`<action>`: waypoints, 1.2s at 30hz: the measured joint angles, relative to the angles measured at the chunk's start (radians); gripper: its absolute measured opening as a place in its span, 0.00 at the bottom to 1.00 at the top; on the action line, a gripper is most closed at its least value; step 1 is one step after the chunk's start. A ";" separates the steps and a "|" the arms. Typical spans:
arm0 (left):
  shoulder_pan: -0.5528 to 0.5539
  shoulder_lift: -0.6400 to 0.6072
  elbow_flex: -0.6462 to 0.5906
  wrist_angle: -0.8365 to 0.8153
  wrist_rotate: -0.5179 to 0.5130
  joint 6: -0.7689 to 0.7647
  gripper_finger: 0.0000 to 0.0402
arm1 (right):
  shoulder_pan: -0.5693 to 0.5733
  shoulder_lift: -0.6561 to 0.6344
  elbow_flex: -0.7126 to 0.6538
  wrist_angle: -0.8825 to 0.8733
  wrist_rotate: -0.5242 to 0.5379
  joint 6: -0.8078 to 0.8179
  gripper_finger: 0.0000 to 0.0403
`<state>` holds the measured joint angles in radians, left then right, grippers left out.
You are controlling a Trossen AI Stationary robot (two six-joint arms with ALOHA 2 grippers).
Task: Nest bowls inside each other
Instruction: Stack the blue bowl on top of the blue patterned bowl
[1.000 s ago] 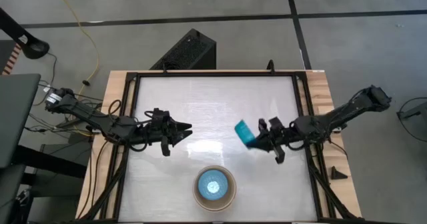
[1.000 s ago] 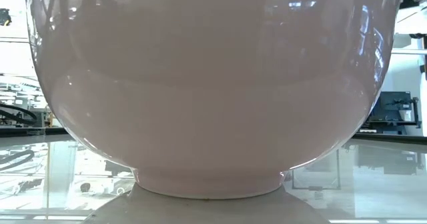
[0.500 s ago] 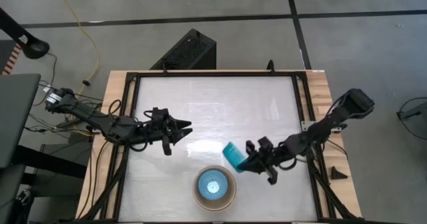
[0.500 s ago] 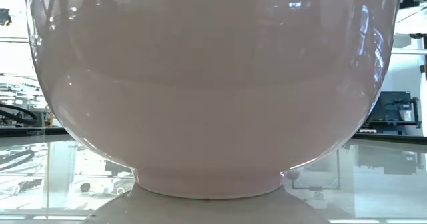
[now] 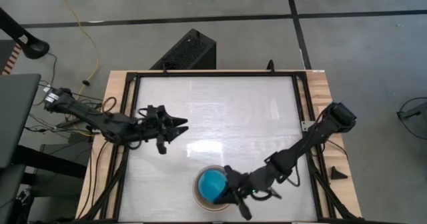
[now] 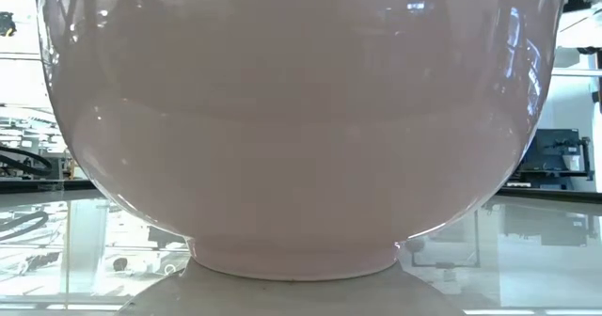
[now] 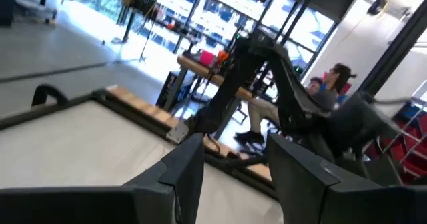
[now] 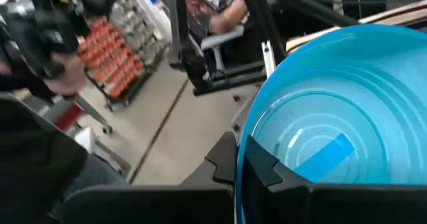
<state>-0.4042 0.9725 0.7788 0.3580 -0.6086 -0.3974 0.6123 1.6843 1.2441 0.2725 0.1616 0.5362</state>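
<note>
A stack of nested bowls stands near the table's near edge at the centre, and its grey-beige outer rim (image 5: 197, 196) shows in the high view. My right gripper (image 5: 229, 189) is shut on a teal bowl (image 5: 212, 184) that sits mouth up over the stack and hides what lies inside. I cannot tell if the teal bowl touches the stack. In the low view the pale outer bowl (image 6: 301, 118) fills the picture, standing on its foot ring. My left gripper (image 5: 175, 126) hangs open over the table's left half, holding nothing. My right gripper pinches the teal bowl's rim (image 8: 241, 159) on the side toward the table's right, one finger inside the bowl (image 8: 267, 169) and one outside (image 8: 223, 159). The fingers come in roughly level from the table's right. The bowl sits mouth up.
A black box (image 5: 187, 51) stands beyond the table's far edge. A small black wedge (image 5: 338, 173) lies on the wooden border at the right. People sit in the room beyond (image 7: 330, 84), and the right arm (image 7: 253, 71) shows in the left wrist view.
My right gripper has carried the teal bowl from the table's right middle toward the near edge and leftward, to above the stack. The bowl, earlier seen on edge, now shows its round mouth upward and covers the light blue bowl inside the stack.
</note>
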 joint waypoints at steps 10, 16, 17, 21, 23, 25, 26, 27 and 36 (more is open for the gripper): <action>-0.001 -0.211 0.000 -0.008 0.012 0.125 0.38 | -0.031 0.136 0.246 -0.502 0.016 0.037 0.06; -0.002 -0.310 0.000 -0.043 0.056 0.144 0.38 | -0.044 0.247 0.429 -0.713 0.020 0.007 0.06; -0.002 -0.321 0.000 -0.058 0.061 0.144 0.38 | -0.047 0.268 0.455 -0.739 0.020 0.006 0.06; -0.002 -0.354 0.000 -0.121 0.083 0.124 0.38 | -0.043 0.357 0.543 -0.849 0.020 0.014 0.06; -0.002 -0.361 0.000 -0.145 0.094 0.114 0.38 | -0.043 0.394 0.584 -0.903 0.021 0.033 0.06; -0.002 -0.367 0.000 -0.156 0.111 0.106 0.38 | -0.040 0.423 0.616 -0.950 0.024 0.054 0.06; -0.002 -0.367 0.000 -0.162 0.116 0.101 0.38 | -0.037 0.436 0.627 -0.971 0.024 0.064 0.06; -0.002 -0.367 0.000 -0.166 0.117 0.101 0.38 | -0.036 0.448 0.637 -0.983 0.030 0.074 0.06; -0.001 -0.367 0.000 -0.191 0.152 0.098 0.38 | -0.024 0.449 0.647 -0.989 0.034 0.171 0.11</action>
<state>-0.4056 0.6058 0.7788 0.1666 -0.4568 -0.2992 0.5881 2.1334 1.8912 -0.7165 0.1953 0.7075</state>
